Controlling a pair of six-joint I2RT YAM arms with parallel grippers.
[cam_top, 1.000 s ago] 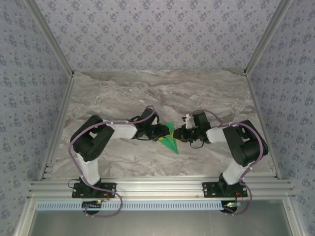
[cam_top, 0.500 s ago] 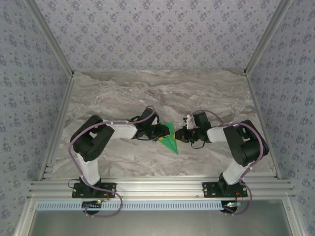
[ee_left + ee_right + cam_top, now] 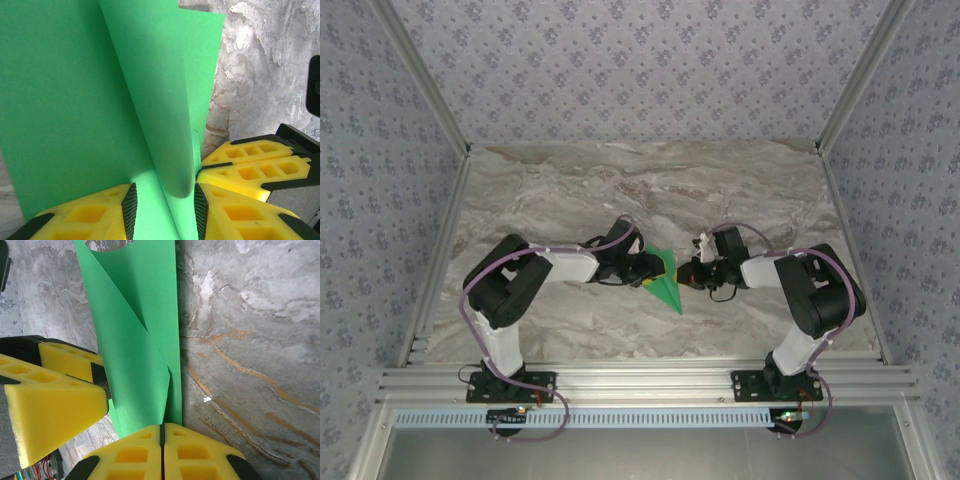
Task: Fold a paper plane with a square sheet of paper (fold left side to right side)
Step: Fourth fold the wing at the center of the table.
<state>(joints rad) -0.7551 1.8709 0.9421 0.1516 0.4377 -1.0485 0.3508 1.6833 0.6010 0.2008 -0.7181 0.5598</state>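
Observation:
The square sheet of paper (image 3: 667, 283) is bright green and creased into a narrow wedge, its point toward the near edge of the marble table (image 3: 620, 190). It lies mid-table between both grippers. My left gripper (image 3: 650, 272) is at its left side. In the left wrist view that gripper (image 3: 164, 192) has its jaws apart, straddling the paper (image 3: 75, 100), with a raised curved flap (image 3: 165, 125) between the pads. My right gripper (image 3: 686, 276) meets the paper from the right. Seen from the right wrist, it (image 3: 161, 426) is shut, pinching the lifted flap's edge (image 3: 135, 315).
The two grippers' yellow fingers nearly touch over the paper: the right one's fingers (image 3: 250, 165) show in the left wrist view and the left one's fingers (image 3: 50, 390) in the right wrist view. Aluminium rails (image 3: 640, 378) border the table's near edge.
The right wrist has hardly moved. The paper and the left arm look unchanged.

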